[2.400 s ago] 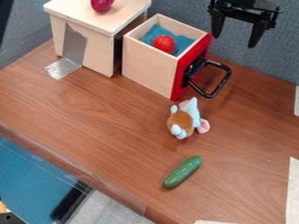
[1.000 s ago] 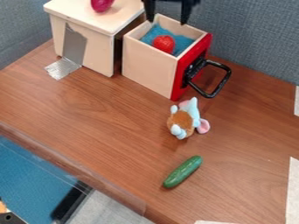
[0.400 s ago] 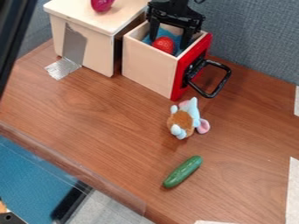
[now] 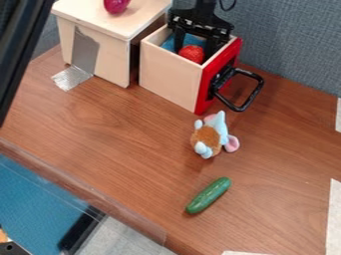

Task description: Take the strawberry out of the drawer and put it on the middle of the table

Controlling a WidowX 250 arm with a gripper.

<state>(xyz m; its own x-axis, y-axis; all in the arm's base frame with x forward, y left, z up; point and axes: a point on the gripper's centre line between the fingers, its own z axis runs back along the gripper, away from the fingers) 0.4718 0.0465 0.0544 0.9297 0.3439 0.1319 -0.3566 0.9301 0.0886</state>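
Strawberry (image 4: pixel 191 55) inside the open red-fronted drawer (image 4: pixel 168 77), near the blue lining (image 4: pixel 169 44), between the spread fingers of the gripper (image 4: pixel 194 53), contact too hidden to tell. Out on the table (image 4: pixel 100 119), near the drawer, a plush toy (image 4: pixel 207 137), then a green cucumber (image 4: pixel 208 195) nearer the camera.

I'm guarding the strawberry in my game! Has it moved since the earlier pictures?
Yes, a little. The strawberry has shifted toward the red front of the drawer.
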